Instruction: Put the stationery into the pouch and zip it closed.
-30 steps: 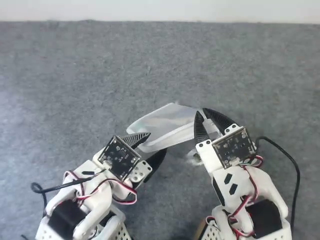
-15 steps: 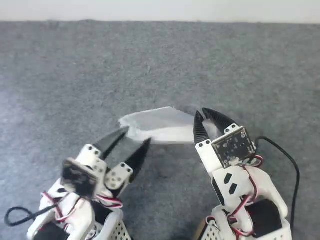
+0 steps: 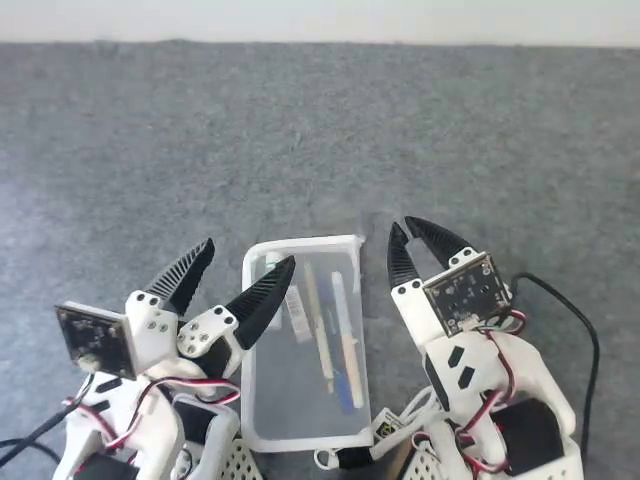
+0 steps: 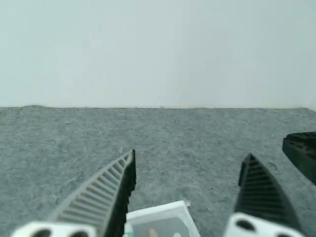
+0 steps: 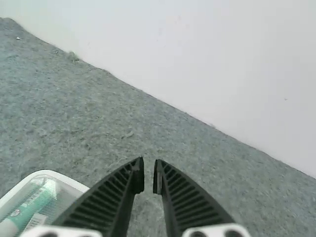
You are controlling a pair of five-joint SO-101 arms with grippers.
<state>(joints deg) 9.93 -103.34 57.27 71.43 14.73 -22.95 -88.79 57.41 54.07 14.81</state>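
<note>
Nearest me, the clear pouch [image 3: 272,395] is lying flat on the grey carpet [image 3: 150,150], running lengthwise between the two arm bases. Its near end is sitting right between the bases, with a small ring [image 3: 324,460] and a white tag [image 3: 386,430] showing there. I cannot tell whether the zip is drawn across. Through the plastic, the stationery is showing side by side: a pale pen [image 3: 342,325], a thinner stick [image 3: 314,305] beside it, and a green-tipped tube [image 3: 272,266] up at the far end.

The left gripper [image 3: 250,252] is hanging over the pouch's far left corner, its jaws spread wide and gripping nothing. From its wrist, the left gripper [image 4: 191,155] is framing the white far rim of the pouch [image 4: 163,213]. The right gripper [image 3: 403,225] is hovering just beside the pouch's far right corner, apart from it, its jaws drawn almost together with nothing between them. From its own wrist, the right gripper [image 5: 148,170] is showing only a thin slit at the tips, and the pouch [image 5: 45,174] is peeking in beside it.

A black cable [image 3: 592,350] is looping over the carpet by the right arm. Beyond both grippers, open carpet is stretching back to the pale wall [image 3: 300,20], where the carpet's edge is running straight across.
</note>
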